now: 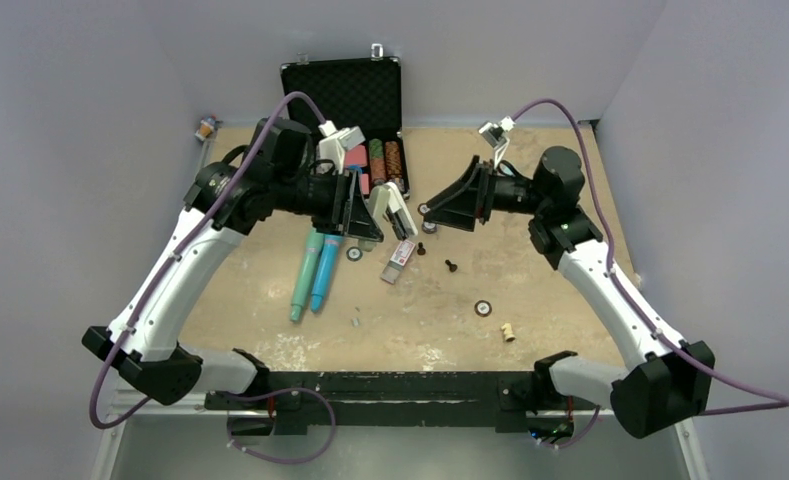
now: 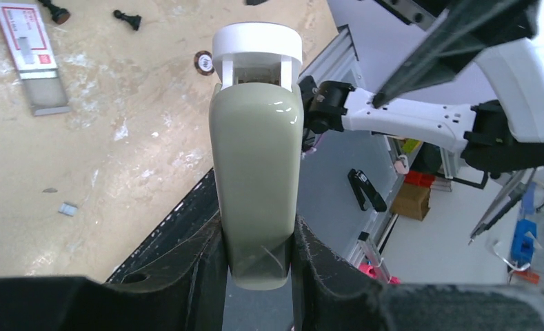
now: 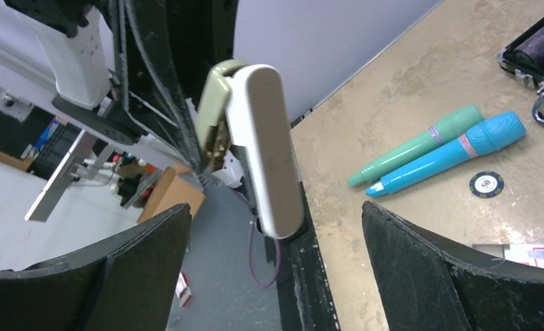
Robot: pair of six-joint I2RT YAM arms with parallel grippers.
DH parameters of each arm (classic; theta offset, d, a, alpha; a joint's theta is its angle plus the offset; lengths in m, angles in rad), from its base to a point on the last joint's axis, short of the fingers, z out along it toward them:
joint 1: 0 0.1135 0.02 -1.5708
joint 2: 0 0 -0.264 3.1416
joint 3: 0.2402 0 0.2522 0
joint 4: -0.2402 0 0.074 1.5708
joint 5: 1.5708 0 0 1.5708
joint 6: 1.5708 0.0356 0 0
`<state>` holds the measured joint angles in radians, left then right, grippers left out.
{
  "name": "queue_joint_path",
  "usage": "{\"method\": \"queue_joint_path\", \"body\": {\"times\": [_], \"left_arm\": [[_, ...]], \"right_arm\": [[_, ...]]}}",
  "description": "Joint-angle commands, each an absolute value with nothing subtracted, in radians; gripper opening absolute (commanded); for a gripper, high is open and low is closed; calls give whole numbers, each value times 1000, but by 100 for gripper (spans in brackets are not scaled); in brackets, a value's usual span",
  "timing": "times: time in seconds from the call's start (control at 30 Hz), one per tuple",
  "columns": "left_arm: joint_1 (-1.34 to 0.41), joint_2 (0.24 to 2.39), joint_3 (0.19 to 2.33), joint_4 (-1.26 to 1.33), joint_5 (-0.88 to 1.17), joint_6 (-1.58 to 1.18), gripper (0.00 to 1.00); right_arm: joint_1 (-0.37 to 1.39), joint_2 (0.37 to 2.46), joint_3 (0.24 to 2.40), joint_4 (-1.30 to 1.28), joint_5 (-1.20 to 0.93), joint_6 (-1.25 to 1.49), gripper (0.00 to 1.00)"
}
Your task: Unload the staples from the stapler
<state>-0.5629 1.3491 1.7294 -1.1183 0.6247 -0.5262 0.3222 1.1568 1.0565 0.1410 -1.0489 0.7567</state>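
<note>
Aloft, the stapler (image 2: 255,158) is clamped in the left gripper (image 2: 258,252), while the right gripper (image 3: 272,227) gapes empty near it.
Both left fingers (image 2: 196,265) press the sides of the stapler's grey-green top near one end, and its white base points away from the wrist, clear of the table (image 1: 550,290). The right jaws stand wide apart with nothing between them, facing the stapler. The staples (image 2: 67,208), a tiny silver-grey strip, lie loose on the tan tabletop, well apart from the stapler and near the tips of the teal marker (image 1: 305,275) and blue marker (image 1: 324,272). A small red-and-white box (image 1: 398,262) lies flat under the raised stapler, with a poker chip (image 1: 354,254) just beside it. An open black case (image 1: 342,92) stands at the far edge.
</note>
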Motion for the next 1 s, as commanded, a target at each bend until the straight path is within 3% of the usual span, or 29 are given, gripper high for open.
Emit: {"method": "queue_joint_path", "body": {"times": [0.0,0.2,0.97], "left_arm": [[-557,1291,1723,-1002,735,-527,0],[-557,1290,1710,-907,772,-583,0],[-558,1271,1694,-816,755,-649,0]], "right_arm": [[324,1187,1020,363,-1182,819,99],[350,1199,998,560,-1239,926,99],[469,1278,1042,846,-1176,1148,99]]}}
